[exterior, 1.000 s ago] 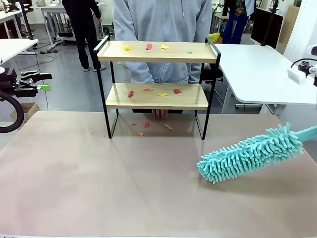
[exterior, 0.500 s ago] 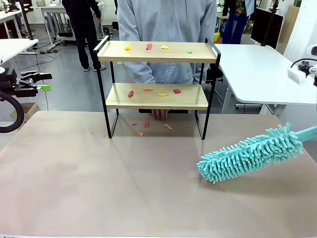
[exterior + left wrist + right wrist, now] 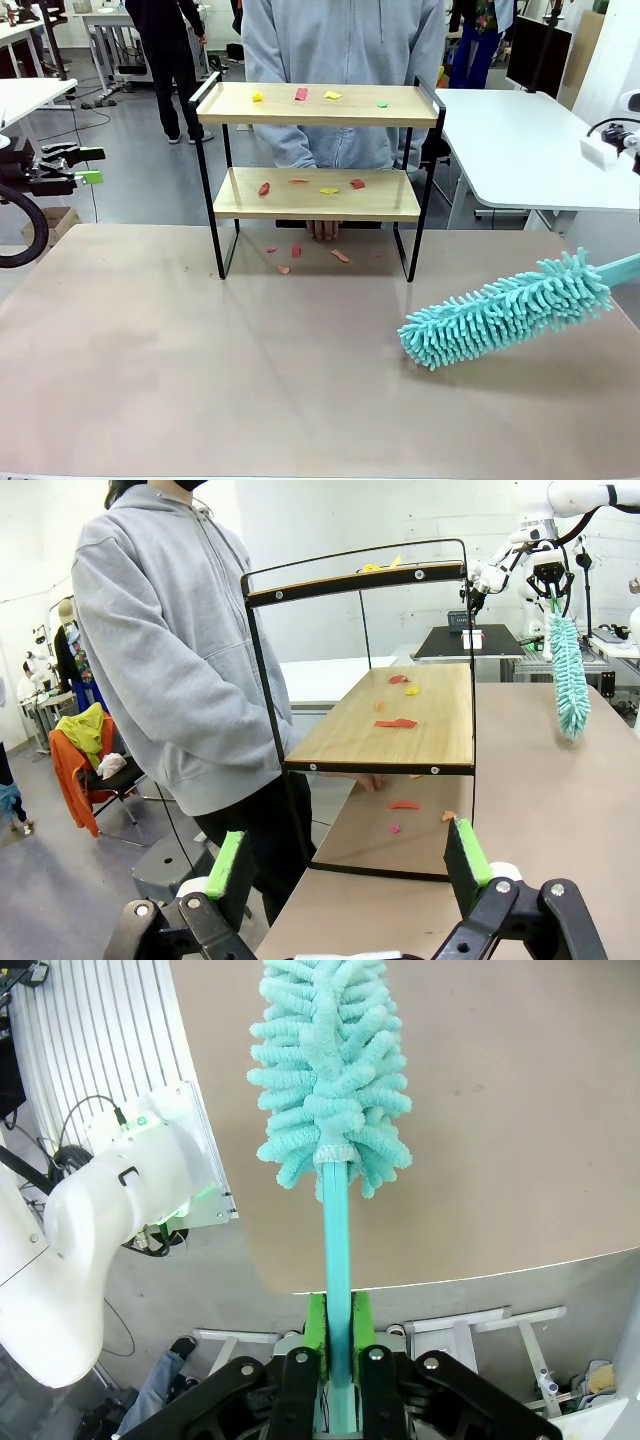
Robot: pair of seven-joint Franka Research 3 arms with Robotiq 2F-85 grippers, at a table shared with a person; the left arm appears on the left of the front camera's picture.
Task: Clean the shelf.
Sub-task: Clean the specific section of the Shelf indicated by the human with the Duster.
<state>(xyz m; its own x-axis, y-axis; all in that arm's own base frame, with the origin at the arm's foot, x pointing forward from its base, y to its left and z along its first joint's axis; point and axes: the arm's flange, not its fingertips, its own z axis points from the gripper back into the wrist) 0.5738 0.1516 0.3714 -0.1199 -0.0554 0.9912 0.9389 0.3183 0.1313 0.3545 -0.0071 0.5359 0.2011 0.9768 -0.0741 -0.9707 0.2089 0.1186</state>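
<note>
The right claw (image 3: 337, 1328), clamped on the fluffy teal microfibre duster (image 3: 505, 310) at lower right, looks yet to start: coloured scraps (image 3: 301, 94) litter both boards of the two-tier wood-and-black-metal shelf (image 3: 310, 112), upper centre.

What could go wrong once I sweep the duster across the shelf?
1. The shelf stands on thin legs; a hard push from the duster might slide or tip it.
2. Swept scraps could scatter toward the person's hand behind it.
3. The right fingers pinch only the thin handle, which may twist.
</note>
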